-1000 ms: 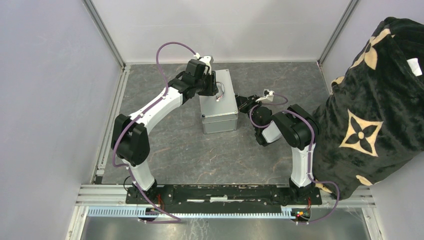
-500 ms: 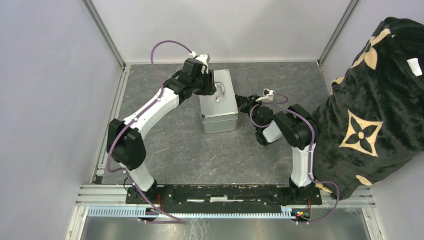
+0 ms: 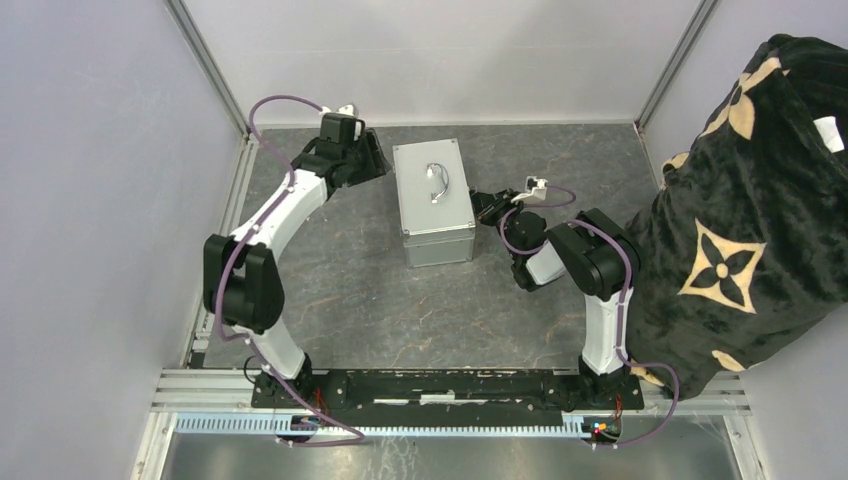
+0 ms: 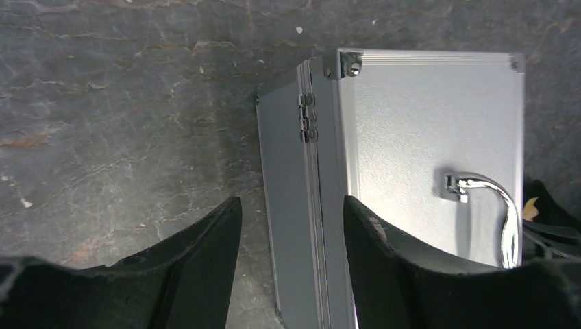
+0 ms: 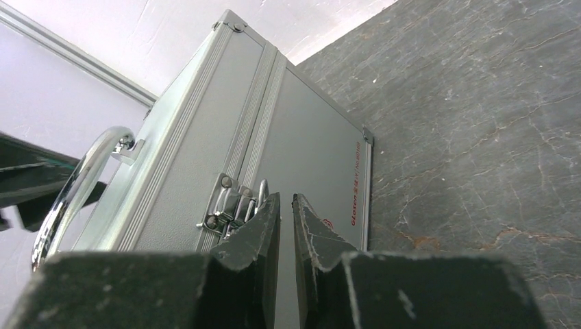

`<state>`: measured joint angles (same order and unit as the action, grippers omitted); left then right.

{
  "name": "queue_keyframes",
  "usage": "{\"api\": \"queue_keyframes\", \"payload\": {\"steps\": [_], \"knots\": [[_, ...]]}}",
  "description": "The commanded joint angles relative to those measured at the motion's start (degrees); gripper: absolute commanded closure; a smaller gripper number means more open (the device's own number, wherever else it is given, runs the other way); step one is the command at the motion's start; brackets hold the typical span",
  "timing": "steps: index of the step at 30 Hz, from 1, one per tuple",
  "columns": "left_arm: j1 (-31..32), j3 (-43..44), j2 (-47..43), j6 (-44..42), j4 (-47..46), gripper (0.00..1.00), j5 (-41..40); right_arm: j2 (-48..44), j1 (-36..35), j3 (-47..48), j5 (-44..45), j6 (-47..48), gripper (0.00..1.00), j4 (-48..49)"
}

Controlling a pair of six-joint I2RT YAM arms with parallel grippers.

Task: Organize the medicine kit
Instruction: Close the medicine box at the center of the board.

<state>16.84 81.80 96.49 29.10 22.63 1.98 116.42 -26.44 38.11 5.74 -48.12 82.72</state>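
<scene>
The right gripper (image 5: 286, 199) has its matte black fingers narrowed to a slit against the chrome latch (image 5: 229, 202) of the medicine kit (image 3: 420, 210). This boxy case of pebbled silver metal sits closed mid-table (image 3: 350, 290) on veined grey stone-look sheet, its curved chrome handle (image 3: 437, 183) on top. Farther back, the left gripper (image 4: 291, 205) gapes wide just beside the hinged side, apart from it.

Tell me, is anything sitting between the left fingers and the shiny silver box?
No. In the top view only a thin strip of bare grey table lies between the left fingers and the medicine kit.
</scene>
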Motion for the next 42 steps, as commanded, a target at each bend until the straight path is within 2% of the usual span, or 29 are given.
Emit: {"api": "queue_keyframes", "payload": {"steps": [1, 8, 15, 26, 42], "knots": [[0.65, 5.83, 6.60, 1.26, 2.16, 0.38, 4.11, -3.17, -0.88, 1.27, -3.61, 0.90, 0.82, -0.42], [0.65, 12.61, 14.42, -1.42, 3.35, 0.38, 8.18, -4.70, -1.99, 0.15, -4.00, 2.06, 0.82, -3.47], [0.65, 16.52, 16.91, -4.49, 4.45, 0.38, 9.31, -6.92, -3.98, -1.59, -3.98, 3.42, 0.82, -4.84], [0.65, 13.65, 14.04, -4.61, 4.43, 0.40, 6.33, -10.85, -4.49, -5.78, -2.14, 2.16, 0.81, -6.07], [0.71, 11.12, 11.55, -4.41, 3.22, 0.41, 6.88, -14.29, -4.79, -6.82, -1.43, 0.81, 0.80, -10.87]]}}
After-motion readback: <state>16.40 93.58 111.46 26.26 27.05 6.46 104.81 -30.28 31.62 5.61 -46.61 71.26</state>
